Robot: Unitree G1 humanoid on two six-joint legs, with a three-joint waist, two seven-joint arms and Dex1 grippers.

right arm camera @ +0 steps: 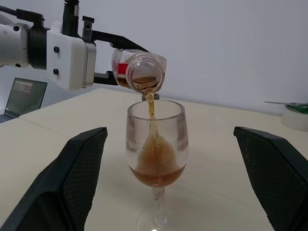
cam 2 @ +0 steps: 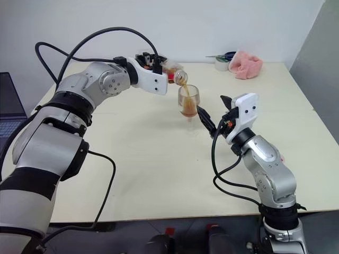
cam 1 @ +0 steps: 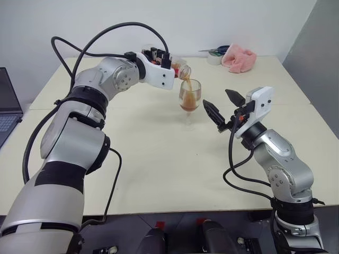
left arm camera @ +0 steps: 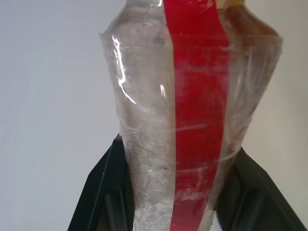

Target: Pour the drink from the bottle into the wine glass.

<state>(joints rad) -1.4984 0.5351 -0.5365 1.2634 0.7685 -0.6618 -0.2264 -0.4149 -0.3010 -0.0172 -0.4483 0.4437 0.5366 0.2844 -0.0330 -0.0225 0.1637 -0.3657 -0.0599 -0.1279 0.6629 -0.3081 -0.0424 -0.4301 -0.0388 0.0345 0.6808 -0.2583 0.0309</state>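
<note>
My left gripper is shut on the bottle, a clear plastic one with a red label strip. The bottle lies tipped, its open mouth just above the rim of the wine glass. A thin amber stream of the drink falls from the mouth into the bowl, where brown liquid has pooled at the bottom. The glass stands upright on the cream table. My right gripper is open just right of the glass, fingers pointing toward it and not touching.
A laptop sits at the table's left edge. At the far right corner lie a pink cloth, a roll of tape and a blue-handled tool. A grey wall runs along the right side.
</note>
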